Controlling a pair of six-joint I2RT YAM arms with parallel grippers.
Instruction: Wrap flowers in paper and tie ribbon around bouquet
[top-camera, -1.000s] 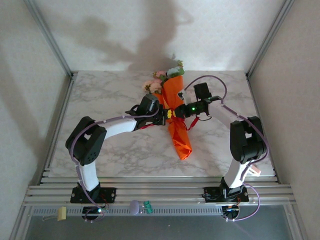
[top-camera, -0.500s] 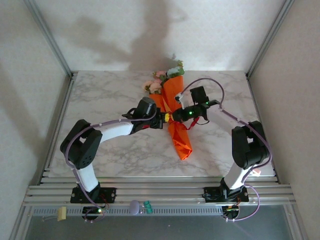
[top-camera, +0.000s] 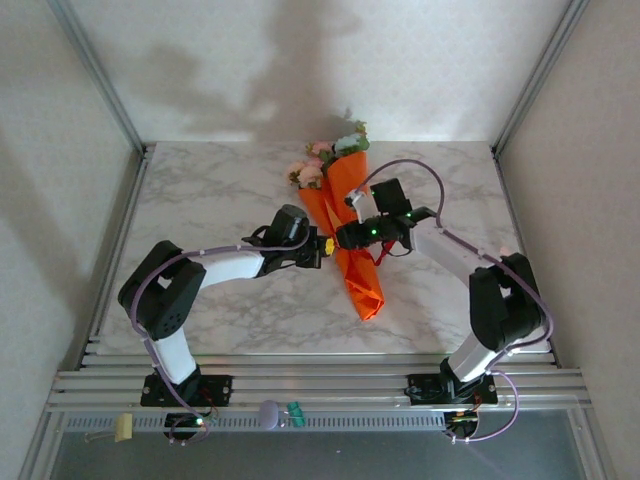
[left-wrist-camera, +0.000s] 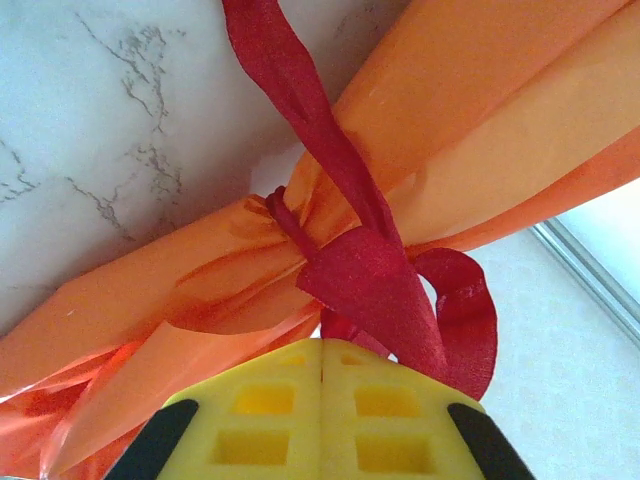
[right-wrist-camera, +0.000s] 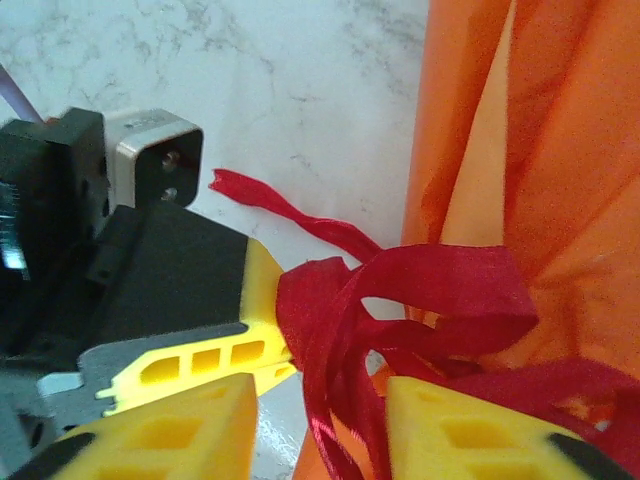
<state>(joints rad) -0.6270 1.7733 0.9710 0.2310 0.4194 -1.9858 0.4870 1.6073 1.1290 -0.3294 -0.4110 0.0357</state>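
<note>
Clearly the tying step was in hand: the bouquet (top-camera: 362, 280) lay across the middle of the marble desk (top-camera: 200, 190), flowers (top-camera: 320, 165) toward the far wall, its orange paper (left-wrist-camera: 500, 100) already cinched by the red ribbon (left-wrist-camera: 365, 280). The left gripper (left-wrist-camera: 322, 365) was clamped shut, a ribbon tail seemingly pinched at its tips. The right gripper (right-wrist-camera: 318, 415) stood parted, loose loops running between its fingers (none visibly pinched). Next, I judged, it needed to close on one strand and pull away from the left to tighten the knot.
</note>
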